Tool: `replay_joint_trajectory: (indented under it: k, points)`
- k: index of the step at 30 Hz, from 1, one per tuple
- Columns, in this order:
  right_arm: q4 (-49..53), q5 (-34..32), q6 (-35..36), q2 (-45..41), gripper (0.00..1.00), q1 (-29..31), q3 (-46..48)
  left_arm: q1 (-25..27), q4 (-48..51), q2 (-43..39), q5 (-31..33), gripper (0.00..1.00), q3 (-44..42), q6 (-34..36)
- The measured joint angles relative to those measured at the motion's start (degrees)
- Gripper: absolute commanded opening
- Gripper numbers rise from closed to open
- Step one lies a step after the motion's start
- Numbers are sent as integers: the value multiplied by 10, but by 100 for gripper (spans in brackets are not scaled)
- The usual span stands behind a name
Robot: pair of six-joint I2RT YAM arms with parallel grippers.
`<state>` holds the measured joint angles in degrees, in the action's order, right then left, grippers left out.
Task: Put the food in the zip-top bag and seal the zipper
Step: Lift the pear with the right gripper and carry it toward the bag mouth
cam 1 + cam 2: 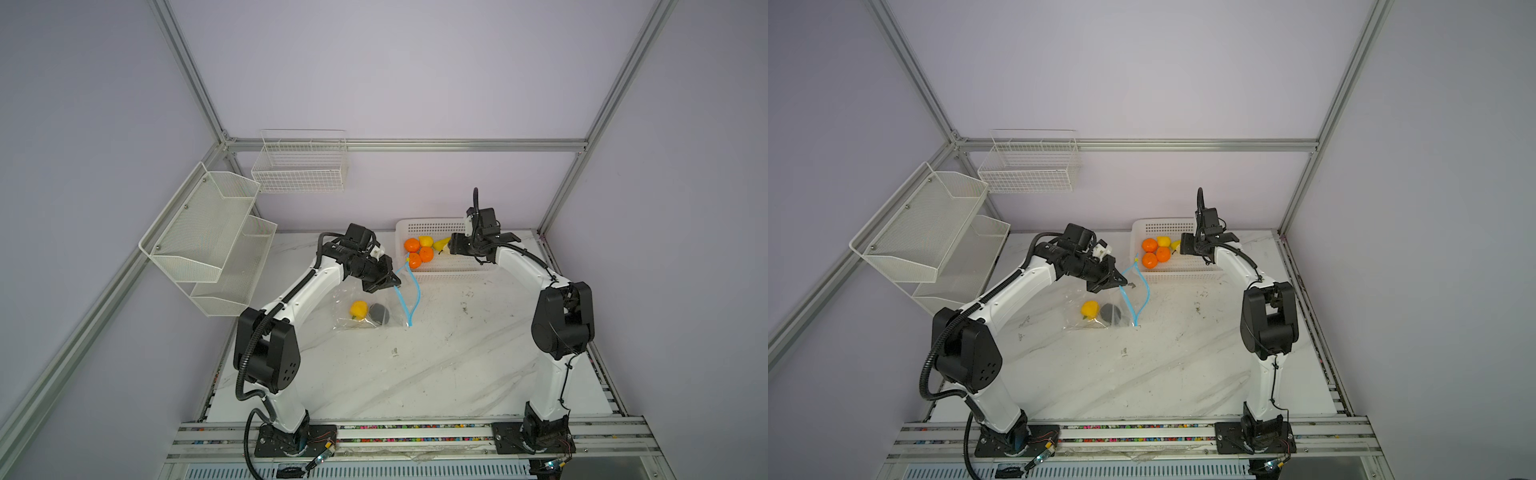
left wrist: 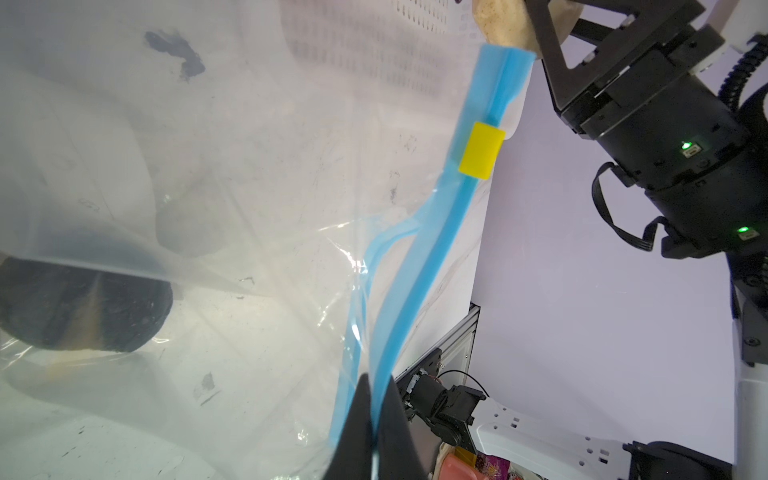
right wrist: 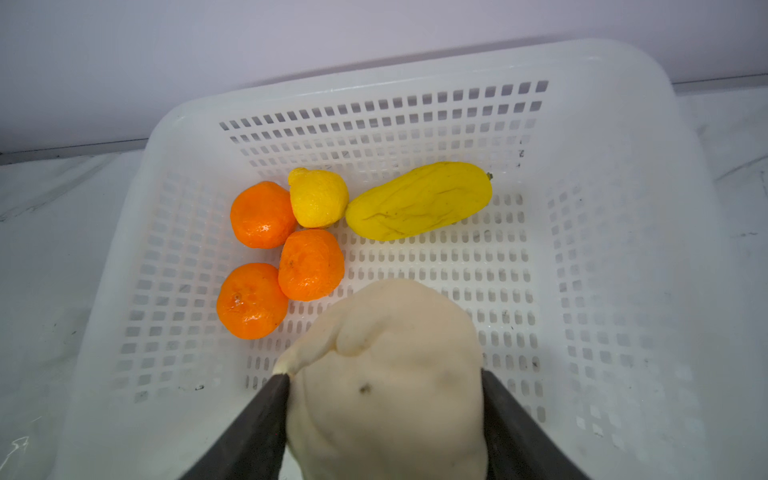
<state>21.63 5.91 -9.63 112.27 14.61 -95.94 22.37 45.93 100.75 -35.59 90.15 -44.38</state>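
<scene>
A cream-white toy bulb fills the foreground of the right wrist view. It is squeezed between the dark fingers of the right end effector, just above a white perforated plastic basket. On the basket floor lie three orange toy tangerines, a small yellow lemon-like fruit and a long yellow piece, bunched toward one side.

Across the white marble-patterned counter, the left end effector is clamped on one lip of the light-blue zipper strip, short of its small yellow tab. The grip lifts that lip clear of the other, so the mouth of the large transparent crinkly zip-top bag gapes toward the basket. A round yellow fruit and a dark grey-black lump lie inside the bag.

The bulb looks next to go in, with five more pieces in the basket and the zipper not yet sealed.
</scene>
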Motion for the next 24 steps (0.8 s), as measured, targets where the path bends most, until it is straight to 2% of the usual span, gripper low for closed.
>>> replay_joint_trajectory:
  k: [14, 24]
  points:
    - [-40, 89, -23, -128, 68, 17, 120, 0, 0, 42, -2, 0, 2, 0]
    - [-43, 135, -41, -184, 68, 124, 168, 0, 0, 43, -2, 0, 8, -2]
